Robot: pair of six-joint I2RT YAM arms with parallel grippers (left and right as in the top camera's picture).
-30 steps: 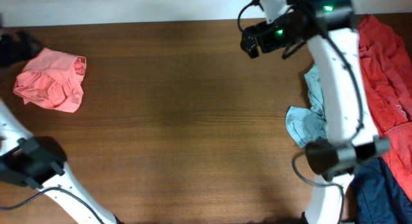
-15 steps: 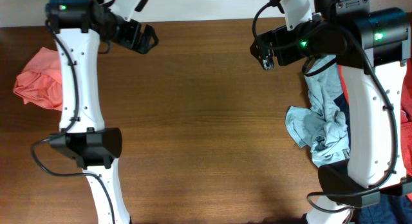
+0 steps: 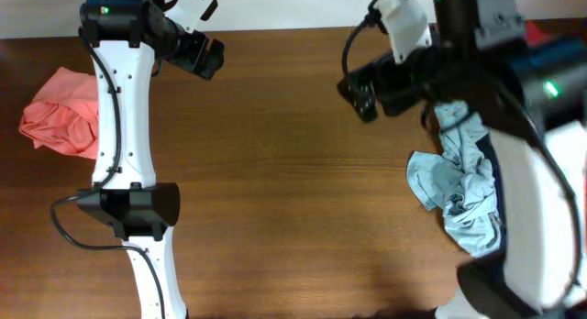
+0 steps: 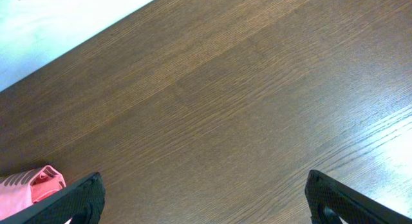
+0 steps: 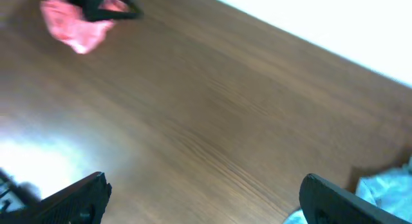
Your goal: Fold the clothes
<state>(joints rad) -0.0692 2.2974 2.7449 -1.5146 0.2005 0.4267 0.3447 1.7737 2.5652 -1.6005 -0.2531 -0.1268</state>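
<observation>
Your table (image 3: 293, 181) is the largest item: a flat brown top with a fine straight wood grain running across it, smooth enough to carry a pale sheen in both wrist views. A pale band (image 3: 275, 7) borders its far edge.

Your right arm (image 3: 541, 209) fills the right side of the overhead view, with broad white glossy shells and black joints; it is blurred. Your left arm (image 3: 119, 108) stands over the left side as a long white link between black joints.

The clothes are in two places. A pale grey-blue garment (image 3: 459, 186) lies crumpled in soft, deep folds on the right side of the table, its far edge hidden under the right arm. The salmon-pink shirt (image 3: 55, 122) sits bunched in a rounded heap at the left edge, partly behind the left arm. Neither piece is touched by a gripper.

Your left gripper (image 4: 205, 201) stands wide, its black matte fingers (image 4: 80, 198) at opposite corners of the wrist view with bare wood between them; a corner of the pink shirt shows just beside the left finger. Your right gripper (image 5: 206, 198) is likewise spread wide and holds nothing, with its fingers (image 5: 77, 195) over bare table.

A sliver of red cloth (image 3: 535, 31) shows at the far right behind the right arm.
</observation>
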